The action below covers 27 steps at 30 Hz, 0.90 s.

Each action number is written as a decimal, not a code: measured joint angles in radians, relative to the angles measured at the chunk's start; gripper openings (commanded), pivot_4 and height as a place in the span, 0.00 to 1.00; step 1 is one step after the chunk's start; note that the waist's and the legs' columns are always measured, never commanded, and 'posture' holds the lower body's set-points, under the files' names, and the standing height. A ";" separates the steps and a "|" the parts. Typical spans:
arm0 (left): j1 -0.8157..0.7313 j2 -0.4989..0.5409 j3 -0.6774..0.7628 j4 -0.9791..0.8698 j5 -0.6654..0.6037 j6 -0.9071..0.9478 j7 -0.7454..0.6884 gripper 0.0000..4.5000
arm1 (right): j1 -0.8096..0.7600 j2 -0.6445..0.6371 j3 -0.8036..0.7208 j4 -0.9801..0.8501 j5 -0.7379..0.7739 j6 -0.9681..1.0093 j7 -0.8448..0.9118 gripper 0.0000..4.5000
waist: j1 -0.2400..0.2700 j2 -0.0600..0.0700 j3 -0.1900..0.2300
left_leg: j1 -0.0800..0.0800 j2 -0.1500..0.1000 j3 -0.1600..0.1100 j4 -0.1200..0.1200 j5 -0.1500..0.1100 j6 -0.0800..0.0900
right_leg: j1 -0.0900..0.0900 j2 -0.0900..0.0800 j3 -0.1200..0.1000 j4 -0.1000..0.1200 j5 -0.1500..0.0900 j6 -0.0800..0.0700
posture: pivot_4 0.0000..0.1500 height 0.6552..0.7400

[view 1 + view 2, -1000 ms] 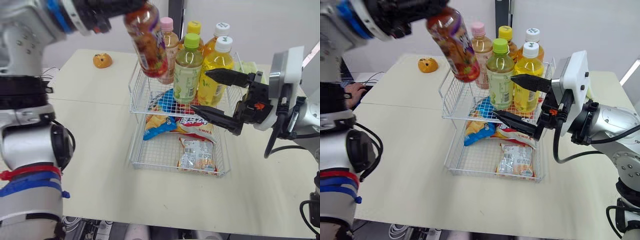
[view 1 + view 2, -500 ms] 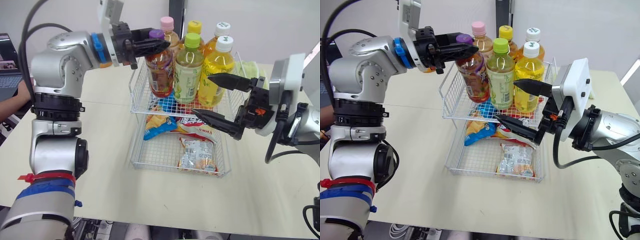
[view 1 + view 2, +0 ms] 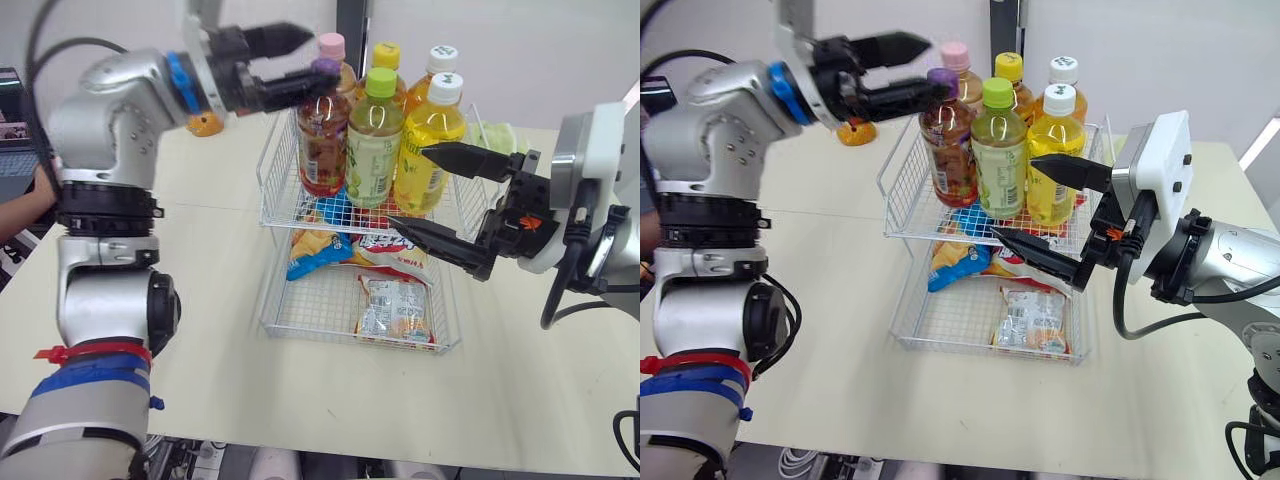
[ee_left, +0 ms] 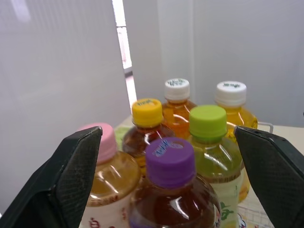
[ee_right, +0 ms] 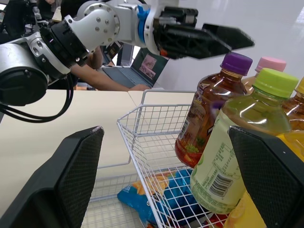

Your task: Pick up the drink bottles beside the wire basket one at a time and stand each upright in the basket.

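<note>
Six bottles are standing upright in the wire basket. My left gripper, pinching the purple-capped bottle a moment ago, is now spreading and backing off its cap. My right gripper is waiting spread alongside the basket, and loading is looking finished.

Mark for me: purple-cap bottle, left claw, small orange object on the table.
purple-cap bottle (image 3: 322, 140): left eye view, on the label at mid-body.
left claw (image 3: 316, 58): left eye view, midway between its two open fingertips, by the bottle's cap.
orange object (image 3: 855, 133): right eye view, on its visible front side.
</note>
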<state>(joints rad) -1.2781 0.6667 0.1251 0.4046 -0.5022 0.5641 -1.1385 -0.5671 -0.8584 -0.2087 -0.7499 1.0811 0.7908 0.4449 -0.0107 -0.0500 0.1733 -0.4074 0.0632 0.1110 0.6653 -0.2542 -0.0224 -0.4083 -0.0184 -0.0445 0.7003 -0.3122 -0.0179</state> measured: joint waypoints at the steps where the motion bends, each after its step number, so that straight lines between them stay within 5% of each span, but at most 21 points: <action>1: 0.002 0.029 0.012 0.002 0.000 0.000 0.006 0.99 | 0.000 -0.001 0.000 0.001 -0.002 0.000 0.005 1.00 | -0.001 0.000 0.000 | 0.000 0.000 0.000 0.000 0.000 0.000 | 0.000 0.000 0.000 0.000 0.000 0.000 | 1.00 1.00; 6: 0.123 0.208 0.143 0.039 0.021 -0.028 0.065 0.99 | -0.007 -0.007 -0.009 0.047 -0.073 -0.023 0.007 1.00 | -0.015 0.002 -0.001 | 0.004 0.000 0.001 0.000 0.000 0.000 | 0.002 0.000 0.001 0.001 0.000 0.000 | 1.00 1.00; 10: 0.329 0.227 0.232 0.047 0.037 -0.090 0.138 0.99 | -0.125 -0.173 -0.131 0.341 -0.135 -0.055 0.121 1.00 | -0.003 0.002 -0.001 | 0.005 -0.001 0.002 0.002 0.000 0.001 | 0.003 -0.002 0.001 0.003 0.000 0.000 | 1.00 1.00; 14: 0.531 0.221 0.304 0.112 0.081 -0.219 0.227 0.99 | -0.032 -0.238 -0.228 0.585 -0.292 -0.197 0.242 1.00 | 0.006 -0.004 -0.005 | 0.006 0.000 0.003 -0.001 0.000 0.001 | 0.004 -0.001 0.002 0.000 0.000 0.000 | 1.00 1.00; 27: 0.725 0.075 0.212 0.294 0.280 -0.558 0.450 0.99 | 0.236 -0.007 -0.201 1.237 -0.682 -0.661 0.270 1.00 | 0.003 -0.001 -0.004 | 0.008 0.000 0.008 -0.001 0.000 0.001 | 0.003 -0.001 0.006 0.003 0.001 0.001 | 1.00 1.00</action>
<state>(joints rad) -0.5527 0.7419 0.3373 0.6984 -0.2223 0.0060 -0.6886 -0.3309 -0.8658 -0.4101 0.4868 0.3995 0.1294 0.7145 -0.0081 -0.0512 0.1691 -0.3997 0.0635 0.1185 0.6642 -0.2541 -0.0218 -0.4056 -0.0197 -0.0388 0.7037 -0.3114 -0.0170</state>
